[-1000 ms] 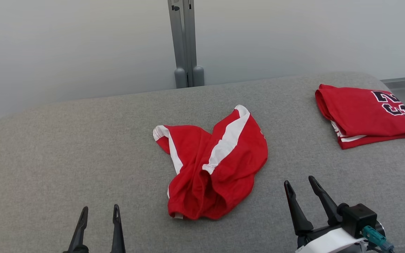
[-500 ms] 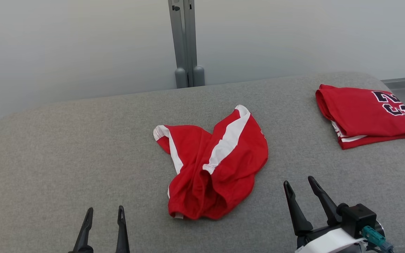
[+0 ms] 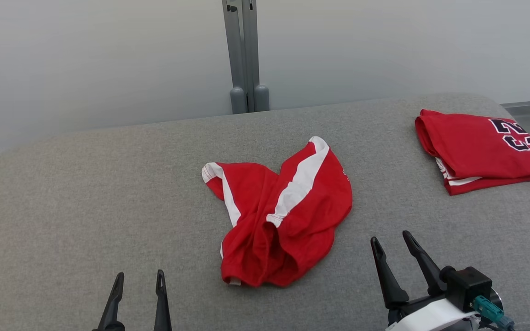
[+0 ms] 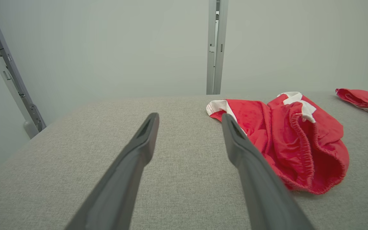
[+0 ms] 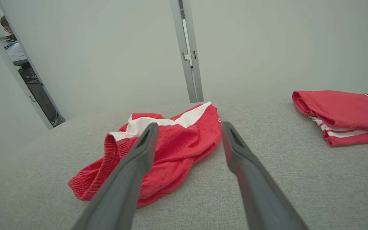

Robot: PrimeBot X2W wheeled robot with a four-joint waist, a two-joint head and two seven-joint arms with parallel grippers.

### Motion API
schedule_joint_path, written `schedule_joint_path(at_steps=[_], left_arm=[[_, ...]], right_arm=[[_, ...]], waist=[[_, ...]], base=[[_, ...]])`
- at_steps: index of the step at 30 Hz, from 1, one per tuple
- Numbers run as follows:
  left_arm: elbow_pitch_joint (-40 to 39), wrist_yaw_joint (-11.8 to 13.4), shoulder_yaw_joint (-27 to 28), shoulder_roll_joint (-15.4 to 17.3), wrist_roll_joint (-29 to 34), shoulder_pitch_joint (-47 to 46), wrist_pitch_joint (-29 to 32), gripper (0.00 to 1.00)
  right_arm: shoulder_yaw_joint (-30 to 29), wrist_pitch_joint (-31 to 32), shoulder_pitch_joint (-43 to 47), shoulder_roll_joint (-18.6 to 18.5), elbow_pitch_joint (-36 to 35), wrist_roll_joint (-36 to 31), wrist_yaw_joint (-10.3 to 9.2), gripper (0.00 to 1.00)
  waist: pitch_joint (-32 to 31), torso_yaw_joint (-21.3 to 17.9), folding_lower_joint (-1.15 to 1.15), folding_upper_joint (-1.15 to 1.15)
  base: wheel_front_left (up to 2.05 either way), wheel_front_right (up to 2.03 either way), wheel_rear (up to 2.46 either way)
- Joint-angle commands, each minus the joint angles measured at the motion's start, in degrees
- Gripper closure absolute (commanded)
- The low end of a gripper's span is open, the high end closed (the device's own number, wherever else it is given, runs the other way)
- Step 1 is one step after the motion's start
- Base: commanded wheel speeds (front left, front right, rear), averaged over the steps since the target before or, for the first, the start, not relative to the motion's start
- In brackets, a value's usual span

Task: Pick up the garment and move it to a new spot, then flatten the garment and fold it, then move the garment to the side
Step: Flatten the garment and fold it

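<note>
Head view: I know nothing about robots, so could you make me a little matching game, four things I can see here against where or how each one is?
1. red shorts
2. red jersey
3. left end effector
4. grey post

A. folded, at the far right of the table
B. upright behind the table
C. crumpled, mid-table
D. open, empty, lower left

Pairs: 1-C, 2-A, 3-D, 4-B.

Crumpled red, white-striped garment mid-table, untouched.
</note>
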Motion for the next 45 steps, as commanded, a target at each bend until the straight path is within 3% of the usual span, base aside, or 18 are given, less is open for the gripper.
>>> schedule_joint_path(at_steps=[1, 11, 14, 21, 28, 45], left_arm=[[0.2, 0.1, 0.0, 0.0, 0.0, 0.4, -0.2, 0.00], [0.2, 0.4, -0.5, 0.0, 0.8, 0.4, -0.2, 0.00], [0.6, -1.7, -2.3, 0.0, -2.2, -0.1, -0.2, 0.00], [3.2, -8.4, -10.5, 0.0, -22.0, -3.0, 1.5, 0.00], [0.2, -11.0, -19.9, 0.1, -35.6, -8.3, 10.4, 0.00], [5.1, -9.1, -25.0, 0.1, -43.3, -22.4, 10.8, 0.00]], right_arm=[[0.0, 0.0, -0.2, 0.0, 0.0, 0.2, -0.08, 0.00], [0.3, 0.0, -0.2, -0.2, 0.4, 0.5, -0.08, 0.00], [0.3, 0.0, -0.4, -0.3, 0.1, 0.5, -0.08, 0.00], [0.5, 0.0, -1.0, -0.8, -0.2, 0.3, -0.08, 0.00], [0.6, 0.0, -2.3, -1.2, -0.7, -0.1, -0.08, 0.00], [0.2, 0.0, -8.4, -2.4, -1.4, -0.6, -0.08, 0.00]], waist=[[0.0, 0.0, 0.00, 0.00], [0.1, 0.0, 0.00, 0.00], [0.7, 0.0, 0.00, 0.00], [3.0, -0.6, 0.00, 0.00], [7.3, -1.2, 0.00, 0.00], [17.6, -3.6, 0.00, 0.00]], base=[[0.00, 0.00, 0.00], [0.00, 0.00, 0.00], [0.00, 0.00, 0.00], [0.00, 0.00, 0.00], [0.00, 0.00, 0.00], [0.00, 0.00, 0.00]])
